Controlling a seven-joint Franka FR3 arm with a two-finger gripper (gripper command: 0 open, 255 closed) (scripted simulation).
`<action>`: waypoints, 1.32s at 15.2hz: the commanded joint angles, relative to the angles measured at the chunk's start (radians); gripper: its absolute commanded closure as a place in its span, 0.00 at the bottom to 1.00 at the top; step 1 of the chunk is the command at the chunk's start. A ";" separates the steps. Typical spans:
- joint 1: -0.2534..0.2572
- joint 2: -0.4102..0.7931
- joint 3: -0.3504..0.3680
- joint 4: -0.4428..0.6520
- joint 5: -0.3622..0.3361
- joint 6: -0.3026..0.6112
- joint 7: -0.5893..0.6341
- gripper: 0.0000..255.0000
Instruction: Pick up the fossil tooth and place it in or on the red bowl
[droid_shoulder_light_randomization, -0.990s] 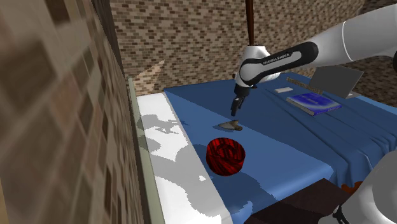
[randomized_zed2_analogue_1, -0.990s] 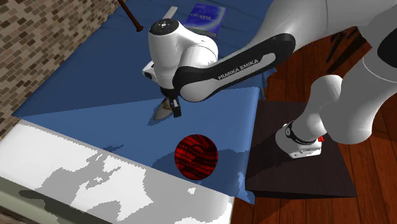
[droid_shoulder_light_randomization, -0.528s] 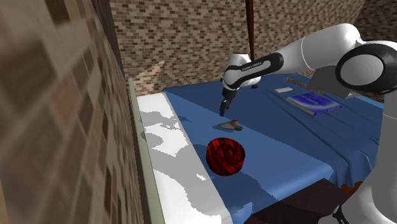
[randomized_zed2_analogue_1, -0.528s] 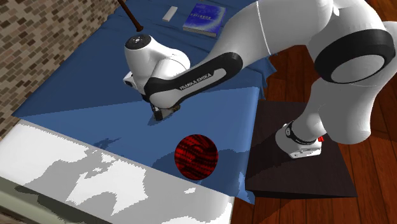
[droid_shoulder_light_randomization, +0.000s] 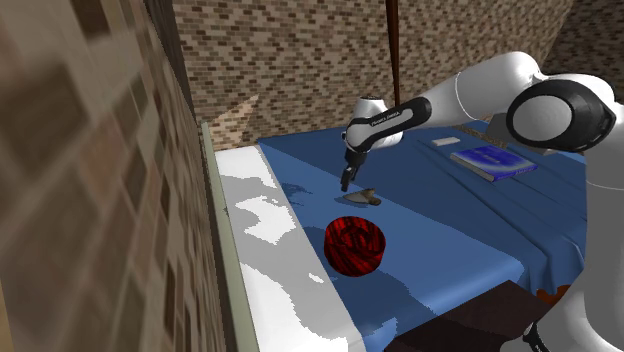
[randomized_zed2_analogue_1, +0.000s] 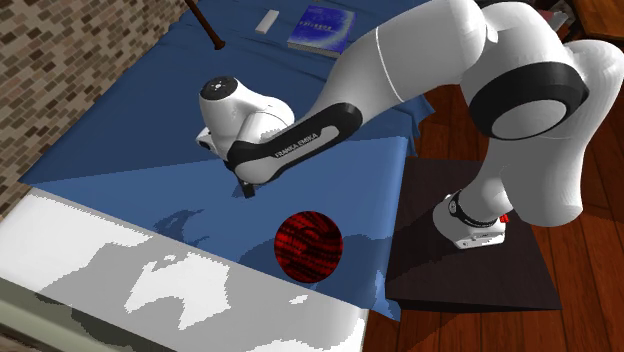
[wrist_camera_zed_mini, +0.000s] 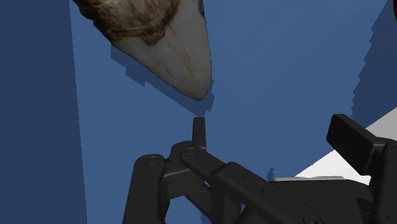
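Your tally: tooth (wrist_camera_zed_mini: 172, 44) unlifted on the blue cloth (wrist_camera_zed_mini: 286, 57), hand (wrist_camera_zed_mini: 273, 127) open and empty near it, red bowl (droid_shoulder_light_randomization: 354, 245) vacant; grasp, lift and placement outstanding.

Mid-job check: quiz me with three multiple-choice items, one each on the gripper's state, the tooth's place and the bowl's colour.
1. The gripper near the fossil tooth is: A open and empty; B shut on the tooth; C shut on nothing.
2. Relative to the bowl, the tooth lies: A inside it; B apart from it, on the blue cloth; C clasped in the gripper.
3. The bowl is: A white; B green; C red with dark marks.
Key: 1 A, the fingers stand apart with cloth between them; 2 B, the wrist view shows it on cloth beyond the fingertips; 3 C, both exterior views show red.
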 joint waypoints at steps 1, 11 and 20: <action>0.000 0.008 0.001 0.004 0.001 0.006 0.000 0.00; 0.000 0.008 0.001 0.004 0.001 0.005 0.000 1.00; -0.002 0.071 -0.012 0.067 -0.068 -0.031 -0.075 0.00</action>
